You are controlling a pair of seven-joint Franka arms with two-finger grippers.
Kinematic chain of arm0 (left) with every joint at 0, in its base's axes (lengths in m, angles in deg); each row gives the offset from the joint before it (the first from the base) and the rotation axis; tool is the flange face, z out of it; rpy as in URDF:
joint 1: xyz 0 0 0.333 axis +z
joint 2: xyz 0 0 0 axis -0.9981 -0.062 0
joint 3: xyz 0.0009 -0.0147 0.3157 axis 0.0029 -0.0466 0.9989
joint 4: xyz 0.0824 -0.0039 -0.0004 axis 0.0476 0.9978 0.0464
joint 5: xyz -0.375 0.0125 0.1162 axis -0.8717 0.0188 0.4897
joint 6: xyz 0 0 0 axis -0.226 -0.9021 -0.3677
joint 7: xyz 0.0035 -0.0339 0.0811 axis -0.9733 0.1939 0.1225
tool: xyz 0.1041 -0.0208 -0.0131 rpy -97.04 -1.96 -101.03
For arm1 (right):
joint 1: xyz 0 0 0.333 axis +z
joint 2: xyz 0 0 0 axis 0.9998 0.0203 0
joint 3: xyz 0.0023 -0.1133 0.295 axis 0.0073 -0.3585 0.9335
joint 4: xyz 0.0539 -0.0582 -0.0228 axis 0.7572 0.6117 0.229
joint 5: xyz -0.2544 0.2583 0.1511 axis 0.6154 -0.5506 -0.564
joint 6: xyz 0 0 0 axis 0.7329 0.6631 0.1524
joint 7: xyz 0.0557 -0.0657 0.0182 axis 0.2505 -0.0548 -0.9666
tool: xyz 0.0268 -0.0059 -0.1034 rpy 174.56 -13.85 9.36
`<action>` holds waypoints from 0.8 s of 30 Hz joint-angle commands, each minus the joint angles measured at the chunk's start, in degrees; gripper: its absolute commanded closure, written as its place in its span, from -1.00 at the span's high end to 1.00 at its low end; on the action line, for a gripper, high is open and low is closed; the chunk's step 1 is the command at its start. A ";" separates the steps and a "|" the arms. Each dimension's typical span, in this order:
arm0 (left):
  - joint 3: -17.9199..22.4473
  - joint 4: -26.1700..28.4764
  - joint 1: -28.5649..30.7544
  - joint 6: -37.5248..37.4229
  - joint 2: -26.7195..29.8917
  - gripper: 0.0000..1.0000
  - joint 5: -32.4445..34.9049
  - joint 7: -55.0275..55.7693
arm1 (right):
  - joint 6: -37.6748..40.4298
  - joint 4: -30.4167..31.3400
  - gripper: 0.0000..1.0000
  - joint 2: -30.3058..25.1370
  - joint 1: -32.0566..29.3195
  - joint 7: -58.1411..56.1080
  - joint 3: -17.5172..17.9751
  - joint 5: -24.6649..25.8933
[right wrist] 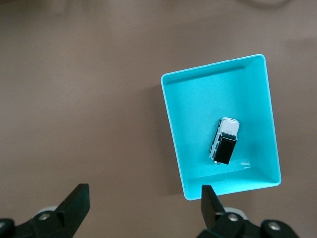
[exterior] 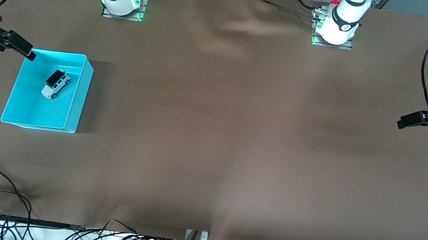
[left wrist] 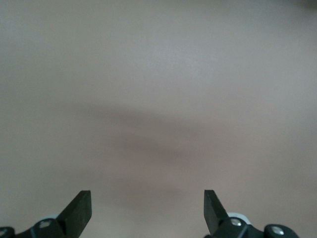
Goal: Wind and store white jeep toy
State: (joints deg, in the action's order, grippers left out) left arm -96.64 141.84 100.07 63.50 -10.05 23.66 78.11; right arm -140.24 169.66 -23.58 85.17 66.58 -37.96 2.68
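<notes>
Plainly white jeep toy point(exterior: 56, 84) sits in bin point(exterior: 73, 120) (wheels barely discernible)

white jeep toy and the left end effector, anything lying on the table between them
Nothing. In the front view only bare brown table cloth and the turquoise bin's wall lie between the white jeep toy, inside the bin, and the left end effector.

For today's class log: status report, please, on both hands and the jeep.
Right hand open, empty, over the turquoise bin's corner. Left hand open, waiting over bare table. White jeep toy upright in the bin. Nothing in the way.
</notes>
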 commanded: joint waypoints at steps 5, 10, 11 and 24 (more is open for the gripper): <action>-0.09 -0.05 0.18 -0.43 0.16 1.00 -0.89 -3.74 | 1.55 -2.01 1.00 1.16 -1.96 -3.10 4.94 -0.20; -0.09 0.04 0.44 -0.52 0.16 1.00 -0.98 -7.26 | 1.63 -1.31 1.00 0.72 -1.61 -7.59 4.94 -0.12; -0.09 -0.05 0.61 -0.52 0.16 1.00 -0.98 -7.35 | 1.63 -1.22 1.00 0.81 -1.43 -7.77 5.03 -0.12; -0.09 -0.14 0.53 -0.52 0.16 1.00 -0.98 -7.26 | 2.42 -0.43 1.00 0.19 -1.17 -10.23 4.94 0.85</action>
State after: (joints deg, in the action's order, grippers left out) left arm -96.63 141.84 100.27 63.50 -10.06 23.66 72.46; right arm -139.32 169.59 -23.11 84.82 58.55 -33.69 2.96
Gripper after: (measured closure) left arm 0.000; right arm 0.000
